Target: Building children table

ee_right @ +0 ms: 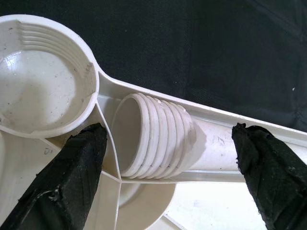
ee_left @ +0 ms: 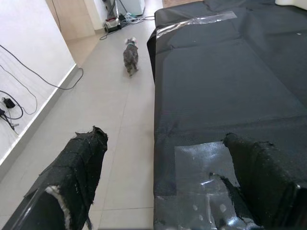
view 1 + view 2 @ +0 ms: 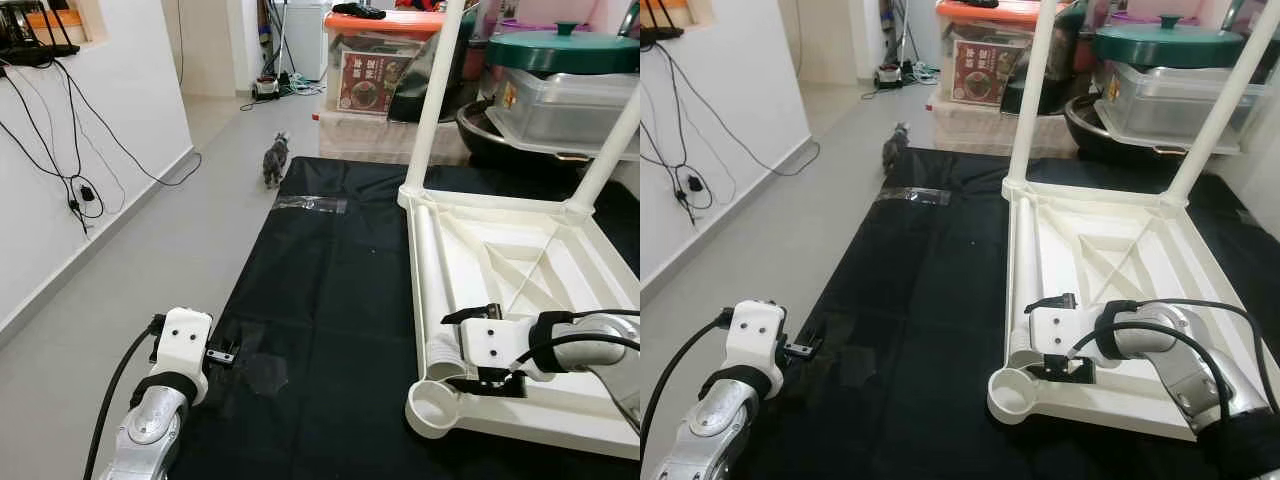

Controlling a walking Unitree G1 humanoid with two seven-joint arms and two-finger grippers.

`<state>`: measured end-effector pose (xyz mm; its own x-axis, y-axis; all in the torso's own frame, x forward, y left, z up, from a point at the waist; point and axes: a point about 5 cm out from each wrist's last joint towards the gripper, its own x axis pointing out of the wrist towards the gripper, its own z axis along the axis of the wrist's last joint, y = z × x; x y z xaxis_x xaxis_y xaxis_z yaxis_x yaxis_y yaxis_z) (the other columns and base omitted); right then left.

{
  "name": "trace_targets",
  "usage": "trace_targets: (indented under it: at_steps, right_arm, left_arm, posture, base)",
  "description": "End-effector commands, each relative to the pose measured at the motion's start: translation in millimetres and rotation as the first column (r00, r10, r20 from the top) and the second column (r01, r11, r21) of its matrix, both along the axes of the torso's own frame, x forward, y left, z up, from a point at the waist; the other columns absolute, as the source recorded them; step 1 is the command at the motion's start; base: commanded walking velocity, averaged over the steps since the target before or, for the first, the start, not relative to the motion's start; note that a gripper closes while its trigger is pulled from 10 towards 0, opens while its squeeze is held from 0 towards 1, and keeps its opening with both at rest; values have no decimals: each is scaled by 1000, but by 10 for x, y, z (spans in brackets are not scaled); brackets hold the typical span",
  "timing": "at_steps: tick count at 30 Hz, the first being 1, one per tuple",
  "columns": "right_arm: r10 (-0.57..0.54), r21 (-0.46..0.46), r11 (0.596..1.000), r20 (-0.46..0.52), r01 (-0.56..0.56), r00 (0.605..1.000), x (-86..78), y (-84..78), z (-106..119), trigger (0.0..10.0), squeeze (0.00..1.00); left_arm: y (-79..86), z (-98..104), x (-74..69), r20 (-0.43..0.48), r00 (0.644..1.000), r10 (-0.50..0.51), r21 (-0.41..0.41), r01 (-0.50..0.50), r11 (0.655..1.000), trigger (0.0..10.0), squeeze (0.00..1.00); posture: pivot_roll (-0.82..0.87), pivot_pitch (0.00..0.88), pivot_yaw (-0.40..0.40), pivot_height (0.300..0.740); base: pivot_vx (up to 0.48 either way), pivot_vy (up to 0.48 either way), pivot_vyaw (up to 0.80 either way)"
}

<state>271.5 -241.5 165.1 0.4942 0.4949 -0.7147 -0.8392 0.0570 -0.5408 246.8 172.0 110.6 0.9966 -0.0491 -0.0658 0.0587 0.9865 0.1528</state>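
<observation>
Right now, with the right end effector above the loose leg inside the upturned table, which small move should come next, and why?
Probably lower the right end effector a little and close it on the loose leg. Its fingers stand open on either side of the leg's threaded end, not touching it. The leg lies flat inside the table top, beside the empty corner socket that it would likely screw into.

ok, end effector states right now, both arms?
Left end effector: open, holding nothing, over the black mat's edge.
Right end effector: open, one finger past the loose table leg's threaded end, one over its tube, not yet closed on it.
</observation>
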Motion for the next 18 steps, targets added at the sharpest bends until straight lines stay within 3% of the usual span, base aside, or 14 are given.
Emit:
trace_targets:
  at_steps: [1, 7, 9, 12, 18]
  right_arm:
    - [-13, -1, 1000, 12, 13, 1000, 20, 4, -16, 10000, 1000]
    - [-6, 41, 999, -40, 8, 999, -20, -2, -18, 10000, 1000]
    - [40, 99, 995, -102, -29, 994, -71, -7, 73, 10000, 1000]
    - [64, 115, 992, -126, -49, 990, -83, -13, 118, 10000, 1000]
    - [28, 130, 991, -92, -16, 995, 9, 29, 66, 10000, 1000]
  left_arm:
    - [14, -39, -4, -11, 1000, 7, 12, -7, 1000, 10000, 0]
    - [-5, -49, 13, -12, 1000, -2, 11, 3, 1000, 10000, 0]
    - [2, -58, 13, -14, 1000, -7, 13, 7, 1000, 10000, 0]
    - [2, -67, 14, -17, 1000, -10, 14, 10, 1000, 10000, 0]
    - [-20, -78, 20, -17, 1000, -10, 10, 10, 1000, 10000, 0]
  posture:
    - [-92, 0, -32, 740]
    - [-95, 0, -27, 740]
    - [-99, 0, -25, 740]
    - [-101, 0, -27, 740]
    - [-90, 0, -35, 740]
  base:
    - [0, 0, 0]
    - [0, 0, 0]
    - [0, 0, 0]
    - [0, 0, 0]
    - [0, 0, 0]
